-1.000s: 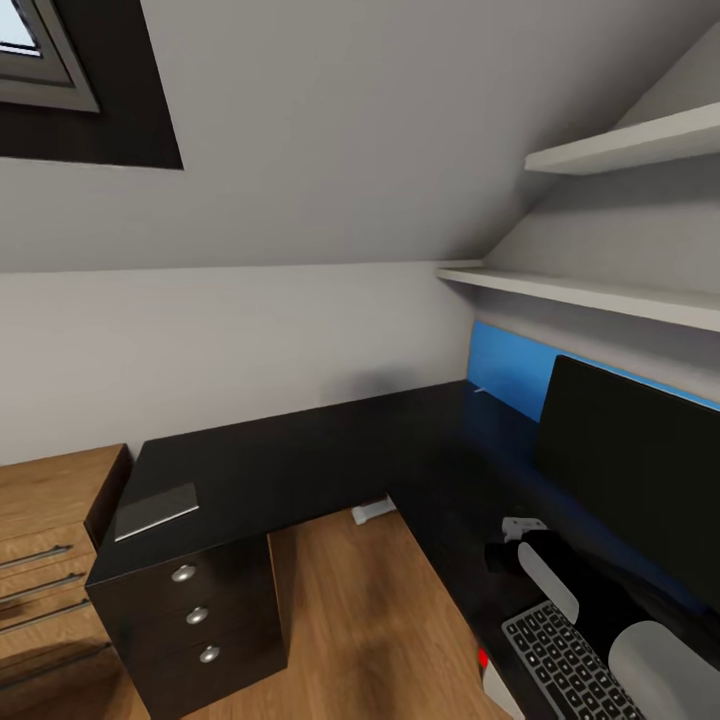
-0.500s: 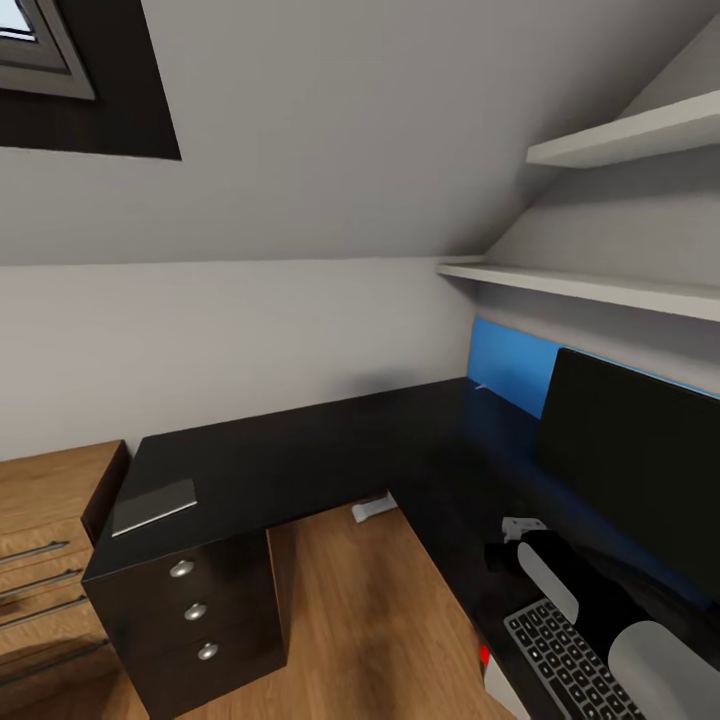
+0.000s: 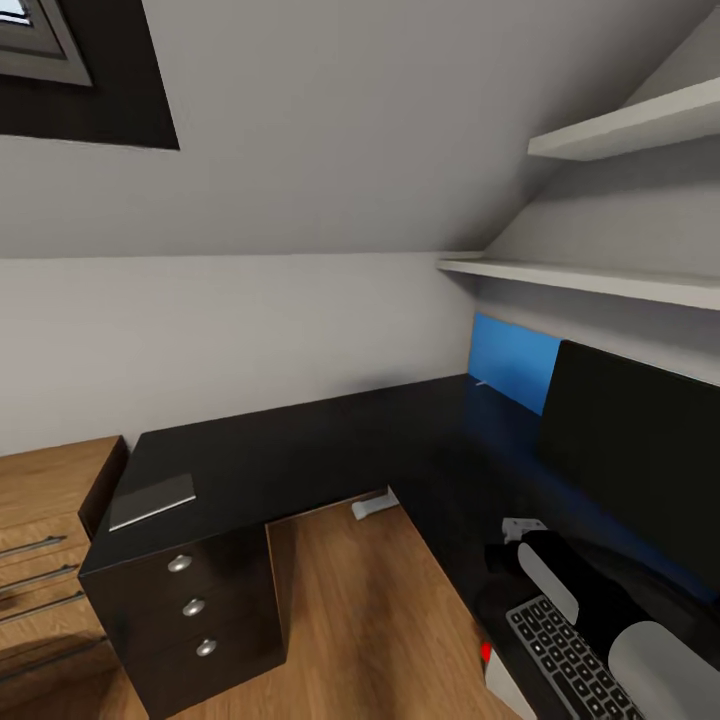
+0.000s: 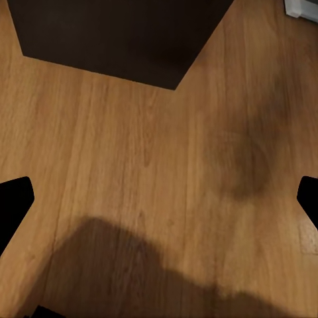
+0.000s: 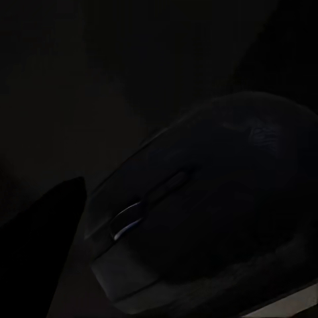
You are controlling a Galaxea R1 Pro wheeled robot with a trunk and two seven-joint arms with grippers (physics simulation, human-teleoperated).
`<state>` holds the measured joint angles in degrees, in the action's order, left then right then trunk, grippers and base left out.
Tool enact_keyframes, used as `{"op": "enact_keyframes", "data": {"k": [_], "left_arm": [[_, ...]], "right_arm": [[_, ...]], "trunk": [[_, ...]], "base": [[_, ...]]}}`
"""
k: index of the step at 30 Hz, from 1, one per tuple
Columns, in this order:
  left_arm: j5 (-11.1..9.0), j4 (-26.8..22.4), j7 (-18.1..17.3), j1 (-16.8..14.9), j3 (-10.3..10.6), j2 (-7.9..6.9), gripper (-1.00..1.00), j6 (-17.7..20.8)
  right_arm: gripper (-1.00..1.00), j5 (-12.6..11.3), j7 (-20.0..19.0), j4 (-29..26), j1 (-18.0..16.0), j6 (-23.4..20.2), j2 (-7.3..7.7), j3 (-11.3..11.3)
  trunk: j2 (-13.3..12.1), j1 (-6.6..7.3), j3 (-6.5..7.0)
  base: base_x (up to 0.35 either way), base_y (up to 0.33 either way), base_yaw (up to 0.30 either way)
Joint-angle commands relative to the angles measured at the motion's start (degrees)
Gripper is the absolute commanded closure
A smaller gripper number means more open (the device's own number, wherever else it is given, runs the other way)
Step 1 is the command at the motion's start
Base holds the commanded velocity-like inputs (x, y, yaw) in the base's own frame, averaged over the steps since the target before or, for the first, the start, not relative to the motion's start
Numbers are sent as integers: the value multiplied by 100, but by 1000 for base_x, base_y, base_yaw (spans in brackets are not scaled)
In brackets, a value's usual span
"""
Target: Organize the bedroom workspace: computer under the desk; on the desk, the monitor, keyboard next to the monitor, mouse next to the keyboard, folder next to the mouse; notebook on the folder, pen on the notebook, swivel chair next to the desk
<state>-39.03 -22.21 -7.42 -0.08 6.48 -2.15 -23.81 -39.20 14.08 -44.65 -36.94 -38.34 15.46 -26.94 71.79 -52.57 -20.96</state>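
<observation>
Glossy black L-shaped desk (image 3: 300,450), flat grey rectangular notebook (image 3: 152,500) at its left end, black flat-screen monitor (image 3: 640,460), grey-keyed keyboard (image 3: 570,660) at right, dark computer mouse (image 5: 199,212) resting on it.

Wide bare stretch of table (image 3: 300,450) left of the monitor (image 3: 640,460), broken only by a flat grey pad (image 3: 152,500) at the far left end. Low passage above it, capped by the sloping ceiling and two shelves (image 3: 590,280) over the monitor. Crowded just before the monitor: keyboard (image 3: 570,660), right arm (image 3: 590,600), mouse (image 5: 205,212). Open wood floor (image 4: 146,165) beside the drawers (image 3: 190,610).
</observation>
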Motion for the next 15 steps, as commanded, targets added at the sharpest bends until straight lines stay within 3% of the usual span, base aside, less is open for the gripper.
{"op": "enact_keyframes", "data": {"k": [1,15], "left_arm": [[-61,-2,-14,-1,38,-5,-100,-19],[-61,-2,-14,-1,38,1,-100,-19]], "right_arm": [[100,-61,52,-9,-6,-7,8,-31],[100,-61,58,-8,-6,-7,20,-31]], "trunk": [[46,-23,-24],[607,-331,-276]], "base": [[0,0,0],[0,0,0]]}}
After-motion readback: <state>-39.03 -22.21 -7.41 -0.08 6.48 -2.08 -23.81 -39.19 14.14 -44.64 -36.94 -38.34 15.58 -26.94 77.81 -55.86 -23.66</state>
